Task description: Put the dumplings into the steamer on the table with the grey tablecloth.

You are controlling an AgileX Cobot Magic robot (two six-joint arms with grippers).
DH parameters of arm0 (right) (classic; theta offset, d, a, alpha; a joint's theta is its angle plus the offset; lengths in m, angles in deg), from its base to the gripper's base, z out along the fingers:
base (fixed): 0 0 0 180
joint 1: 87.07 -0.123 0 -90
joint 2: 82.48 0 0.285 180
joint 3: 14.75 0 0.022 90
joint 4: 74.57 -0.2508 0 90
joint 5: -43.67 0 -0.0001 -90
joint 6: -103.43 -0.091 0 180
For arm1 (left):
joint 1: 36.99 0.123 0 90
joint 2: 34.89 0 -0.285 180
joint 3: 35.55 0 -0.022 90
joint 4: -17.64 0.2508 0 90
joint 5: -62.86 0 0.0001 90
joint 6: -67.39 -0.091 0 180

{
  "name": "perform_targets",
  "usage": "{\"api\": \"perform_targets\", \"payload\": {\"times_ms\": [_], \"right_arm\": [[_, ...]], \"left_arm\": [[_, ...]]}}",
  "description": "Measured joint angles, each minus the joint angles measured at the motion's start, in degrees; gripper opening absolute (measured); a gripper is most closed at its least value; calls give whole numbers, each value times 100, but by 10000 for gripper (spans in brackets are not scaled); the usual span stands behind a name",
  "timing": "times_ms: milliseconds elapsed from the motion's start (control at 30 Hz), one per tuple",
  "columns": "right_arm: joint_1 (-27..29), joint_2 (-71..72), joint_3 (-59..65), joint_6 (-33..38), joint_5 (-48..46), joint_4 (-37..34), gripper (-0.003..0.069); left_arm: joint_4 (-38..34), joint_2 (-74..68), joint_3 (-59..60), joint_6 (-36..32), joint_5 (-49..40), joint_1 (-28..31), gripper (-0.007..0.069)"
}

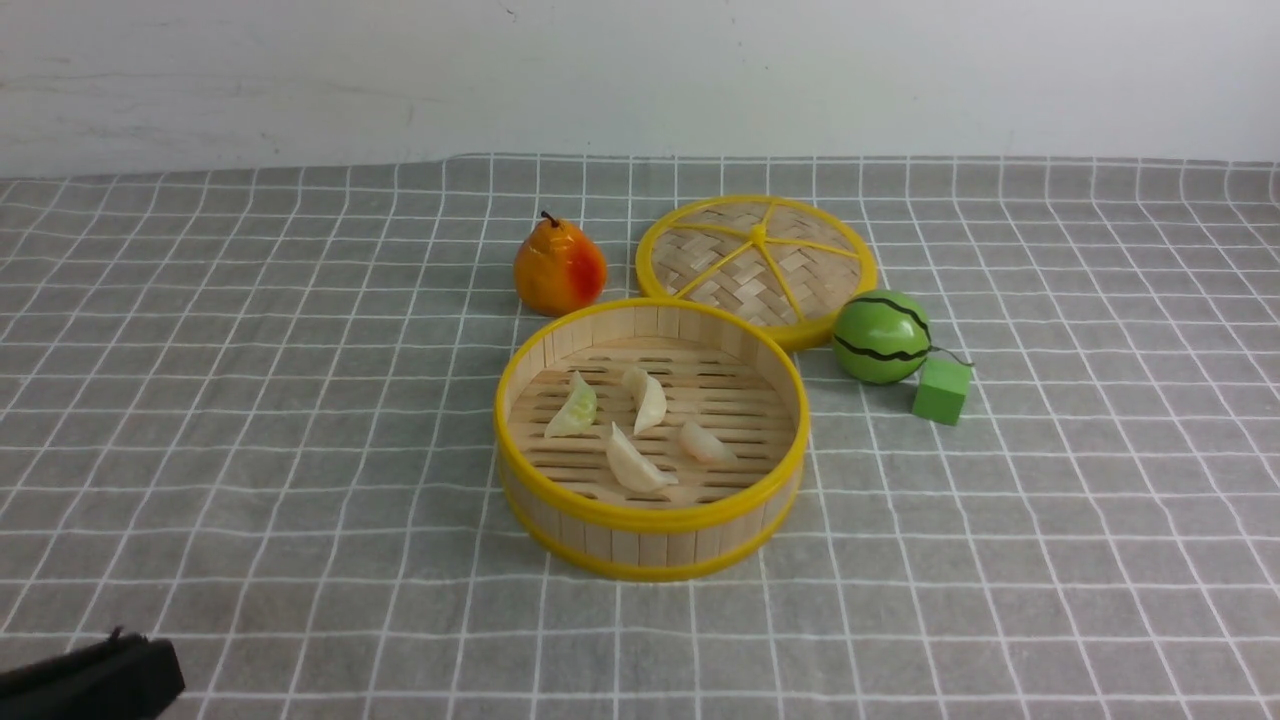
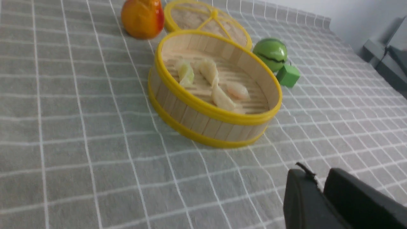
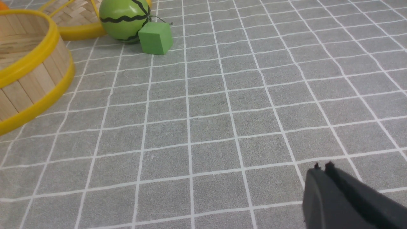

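near the camera, the left claw (image 2: 321, 190) sits high over the cloth (image 1: 250, 450), its jaws nearly together and empty; the right claw (image 3: 321, 170) is pressed shut, also empty. ahead of both, all four dumplings (image 1: 640, 425) lie in the steamer (image 1: 650, 515); the task looks done.

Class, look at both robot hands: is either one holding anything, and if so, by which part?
Nothing is held. The left hand and the right hand are both empty above the grey tablecloth; all four dumplings lie in the steamer.
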Motion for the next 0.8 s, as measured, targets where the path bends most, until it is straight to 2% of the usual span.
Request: {"api": "perform_targets", "payload": {"times_ms": [33, 100, 200, 333, 567, 800], "right_arm": [[0, 0, 0, 0, 0, 0, -10], [0, 0, 0, 0, 0, 0, -6], [0, 0, 0, 0, 0, 0, -3], [0, 0, 0, 0, 0, 0, -1], [0, 0, 0, 0, 0, 0, 5], [0, 0, 0, 0, 0, 0, 12]], "left_arm": [[54, 0, 34, 0, 145, 0, 64], [407, 6, 270, 0, 848, 65, -7], [836, 66, 738, 96, 1795, 442, -14], [1072, 491, 1364, 480, 2060, 1236, -14], [1390, 1611, 1934, 719, 941, 2304, -14], [1432, 1669, 2111, 736, -32, 2474, -14]]}}
